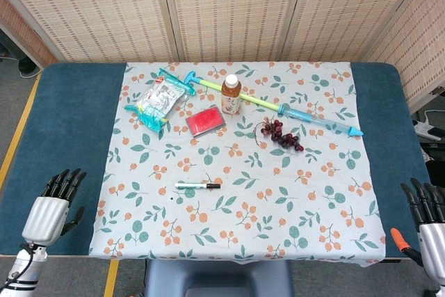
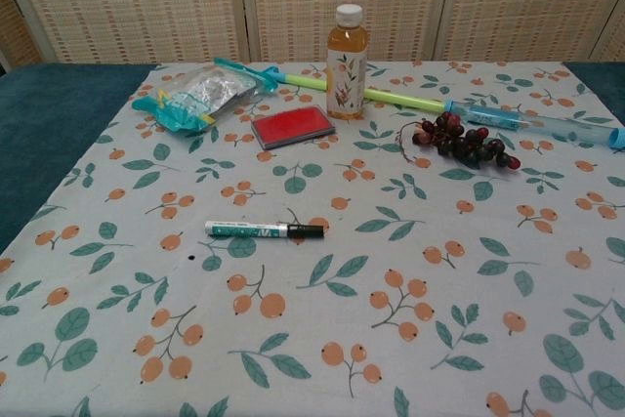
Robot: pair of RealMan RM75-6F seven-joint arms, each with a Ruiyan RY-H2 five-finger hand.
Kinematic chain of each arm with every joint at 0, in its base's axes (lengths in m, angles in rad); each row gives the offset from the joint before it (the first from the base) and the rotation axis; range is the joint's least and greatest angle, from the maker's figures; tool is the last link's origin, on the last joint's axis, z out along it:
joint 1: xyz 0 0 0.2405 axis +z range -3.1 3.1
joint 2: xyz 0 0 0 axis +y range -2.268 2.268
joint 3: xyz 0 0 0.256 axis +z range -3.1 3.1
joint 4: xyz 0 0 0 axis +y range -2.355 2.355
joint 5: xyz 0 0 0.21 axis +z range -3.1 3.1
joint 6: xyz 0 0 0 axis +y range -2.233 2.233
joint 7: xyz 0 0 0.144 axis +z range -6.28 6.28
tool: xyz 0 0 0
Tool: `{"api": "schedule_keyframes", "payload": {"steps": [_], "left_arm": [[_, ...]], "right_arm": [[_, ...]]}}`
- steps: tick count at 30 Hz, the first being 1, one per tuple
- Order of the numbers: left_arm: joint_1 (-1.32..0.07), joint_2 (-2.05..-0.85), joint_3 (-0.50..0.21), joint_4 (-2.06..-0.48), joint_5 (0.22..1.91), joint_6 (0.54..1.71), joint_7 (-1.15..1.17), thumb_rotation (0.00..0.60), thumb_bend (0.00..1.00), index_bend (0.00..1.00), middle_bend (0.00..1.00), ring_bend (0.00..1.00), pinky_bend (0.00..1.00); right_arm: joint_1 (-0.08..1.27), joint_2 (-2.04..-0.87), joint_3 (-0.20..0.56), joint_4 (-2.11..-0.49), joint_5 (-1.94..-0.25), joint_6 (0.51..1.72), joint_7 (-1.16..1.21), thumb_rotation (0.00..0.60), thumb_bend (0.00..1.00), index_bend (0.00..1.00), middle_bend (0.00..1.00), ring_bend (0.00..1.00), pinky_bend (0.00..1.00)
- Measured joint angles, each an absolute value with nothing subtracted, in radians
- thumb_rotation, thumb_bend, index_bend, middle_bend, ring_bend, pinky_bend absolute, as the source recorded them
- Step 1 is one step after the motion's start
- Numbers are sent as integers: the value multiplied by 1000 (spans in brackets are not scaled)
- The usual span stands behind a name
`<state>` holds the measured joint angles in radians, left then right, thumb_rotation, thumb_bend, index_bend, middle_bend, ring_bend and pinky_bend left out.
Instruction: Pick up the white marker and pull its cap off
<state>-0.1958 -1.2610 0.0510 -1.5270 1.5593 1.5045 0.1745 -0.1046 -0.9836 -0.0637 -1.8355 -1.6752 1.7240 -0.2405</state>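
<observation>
The white marker [image 1: 197,186] [image 2: 264,230] lies flat on the patterned cloth, near the front middle, with its black cap pointing right. My left hand [image 1: 54,207] hovers at the front left corner, off the cloth, fingers apart and holding nothing. At the front right edge my right hand [image 1: 425,217] also stands open and empty. Both hands are far from the marker. The chest view shows neither hand.
At the back of the cloth sit a tea bottle [image 1: 231,94], a red flat box [image 1: 205,121], a crinkly snack bag [image 1: 159,102], a bunch of dark grapes [image 1: 281,134] and a long blue-green water-gun tube [image 1: 278,108]. The blue table [image 1: 62,123] borders the cloth on both sides.
</observation>
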Motion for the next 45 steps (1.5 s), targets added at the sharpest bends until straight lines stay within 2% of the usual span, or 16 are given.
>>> {"api": "schedule_keyframes", "payload": {"steps": [21,23,24,27,28,35,40,45], "left_arm": [[-183,-1273,46,-1539,1604,1487,216,600,428,45,16,3,171],[-188,-1282,50,-1539,1618,1474,215,600,428,54,24,47,235],[-192,-1288,52,-1538,1626,1468,219,600,427,64,38,115,312],[-215,-1322,53,-1539,1663,1446,260,600,426,106,117,414,639],[-231,-1345,50,-1537,1682,1435,284,600,426,119,141,482,715],[-364,-1518,-20,-1511,1705,1276,418,600,426,161,203,632,863],[-463,-1659,-80,-1443,1652,1148,489,600,422,176,214,676,899],[-525,-1771,-107,-1329,1623,1095,524,600,421,216,246,699,922]], "right_arm": [[-120,-987,-50,-1835,-1712,1716,-237,600,149,0,0,0,0],[-120,-990,-50,-1835,-1714,1711,-241,600,149,0,0,0,0],[-119,-992,-49,-1834,-1714,1708,-243,600,149,0,0,0,0],[-116,-997,-48,-1833,-1716,1696,-248,600,150,0,0,0,0],[-115,-998,-47,-1832,-1716,1693,-249,600,150,0,0,0,0],[-111,-1001,-37,-1827,-1704,1682,-245,600,149,0,0,0,0],[-104,-1004,-30,-1823,-1682,1659,-249,600,149,0,0,0,0],[-98,-1004,-21,-1822,-1664,1645,-246,600,150,0,0,0,0]]}}
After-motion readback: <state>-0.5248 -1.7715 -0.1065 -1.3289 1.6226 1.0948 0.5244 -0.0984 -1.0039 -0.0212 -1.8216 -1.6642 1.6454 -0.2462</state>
